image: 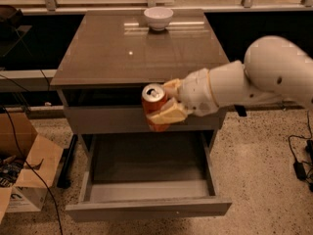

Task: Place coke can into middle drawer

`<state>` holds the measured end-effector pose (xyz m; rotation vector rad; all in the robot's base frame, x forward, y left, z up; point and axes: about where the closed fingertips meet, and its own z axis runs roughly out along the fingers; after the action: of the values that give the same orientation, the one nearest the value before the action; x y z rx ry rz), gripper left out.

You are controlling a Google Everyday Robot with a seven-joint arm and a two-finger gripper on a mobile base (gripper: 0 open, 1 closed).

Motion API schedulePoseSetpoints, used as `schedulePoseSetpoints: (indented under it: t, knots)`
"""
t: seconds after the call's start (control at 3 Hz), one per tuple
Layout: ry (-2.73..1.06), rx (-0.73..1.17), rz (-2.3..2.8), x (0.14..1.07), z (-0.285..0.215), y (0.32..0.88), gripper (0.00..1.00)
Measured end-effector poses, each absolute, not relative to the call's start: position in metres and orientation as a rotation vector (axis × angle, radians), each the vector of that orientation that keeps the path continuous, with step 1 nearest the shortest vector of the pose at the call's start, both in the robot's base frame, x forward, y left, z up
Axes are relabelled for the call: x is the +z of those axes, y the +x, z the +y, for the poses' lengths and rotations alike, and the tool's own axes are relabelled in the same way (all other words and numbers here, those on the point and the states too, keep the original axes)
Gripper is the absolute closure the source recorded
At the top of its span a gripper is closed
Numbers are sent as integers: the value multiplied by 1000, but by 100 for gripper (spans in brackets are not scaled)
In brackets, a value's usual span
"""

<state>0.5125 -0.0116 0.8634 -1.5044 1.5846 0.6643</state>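
The coke can (152, 102) is red-orange with a silver top and is held upright in my gripper (167, 105), whose cream fingers (167, 115) are shut around its side. The can hangs in the air in front of the cabinet's upper drawer front, above the rear part of the open middle drawer (146, 207). The drawer is a wide grey tray pulled out toward the camera, with nothing inside it. My white arm reaches in from the right.
A white bowl (158, 17) stands at the back of the brown cabinet top (112, 53). An open cardboard box (24, 175) sits on the floor at the left. Cables (299, 160) lie on the speckled floor at the right.
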Motion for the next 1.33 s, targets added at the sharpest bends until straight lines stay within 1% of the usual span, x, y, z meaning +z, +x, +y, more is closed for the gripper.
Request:
schedulePoseSetpoints:
  t: [0.33,0.67,1.0,1.33]
  knots:
    - [-1413,758,1677,773,-22,507,100]
    - [-1426,756,1681,769,-17,506,100]
    - [-1480,696,1679,770,-11,505,100]
    - [-1506,702,1655,748,-7,509,100]
